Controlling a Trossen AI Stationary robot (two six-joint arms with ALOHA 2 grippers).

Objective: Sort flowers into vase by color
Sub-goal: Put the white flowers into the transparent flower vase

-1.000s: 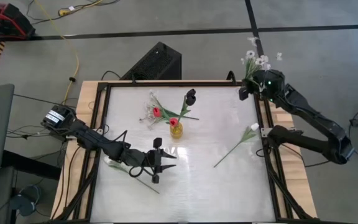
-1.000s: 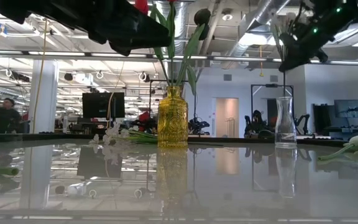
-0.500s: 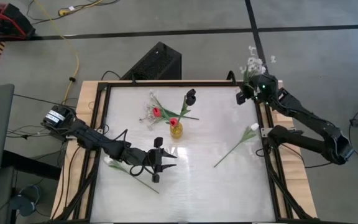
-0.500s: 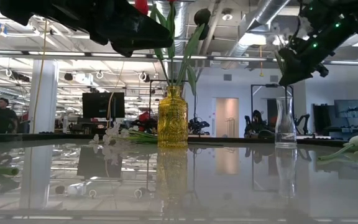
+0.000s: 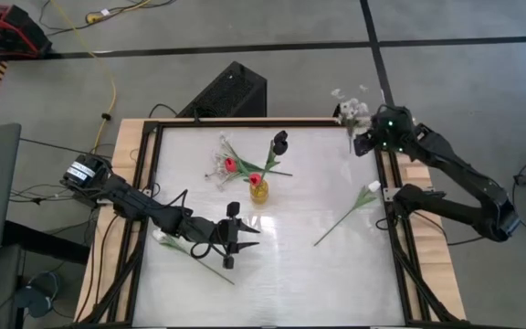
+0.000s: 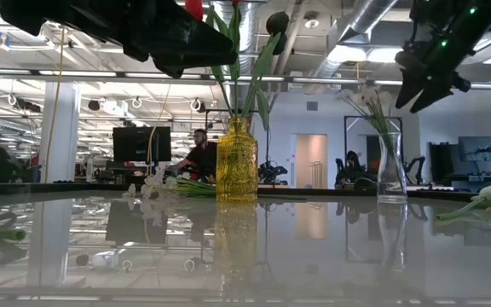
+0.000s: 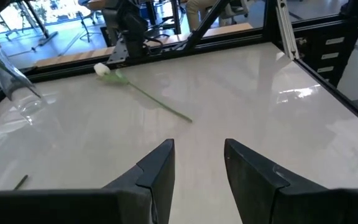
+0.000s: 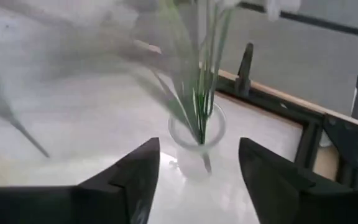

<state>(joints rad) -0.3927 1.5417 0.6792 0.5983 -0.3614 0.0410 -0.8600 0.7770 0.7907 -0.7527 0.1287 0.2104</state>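
A clear glass vase (image 8: 197, 134) stands at the table's far right corner, and a spray of tiny white blossoms (image 5: 347, 105) stands in it on green stems (image 8: 202, 93). My right gripper (image 8: 197, 180) hovers open above and beside that vase (image 6: 390, 166), touching nothing. Near the table's middle a yellow vase (image 5: 258, 190) holds red buds and a dark bloom (image 5: 279, 142). One white bud flower (image 5: 373, 189) lies on the table at the right. My left gripper (image 7: 197, 162) hangs open and empty over the near left (image 5: 243, 239).
Another white spray (image 6: 156, 183) lies on the table left of the yellow vase (image 6: 237, 162). A second white bud flower (image 5: 167, 239) lies under my left arm. A black frame (image 5: 386, 196) edges the table. People move in the room behind.
My right gripper has opened and let go of the white spray. The stems have dropped into the clear vase, and the blossoms now lean toward the table's left. The gripper has come down a little. My left arm has kept still.
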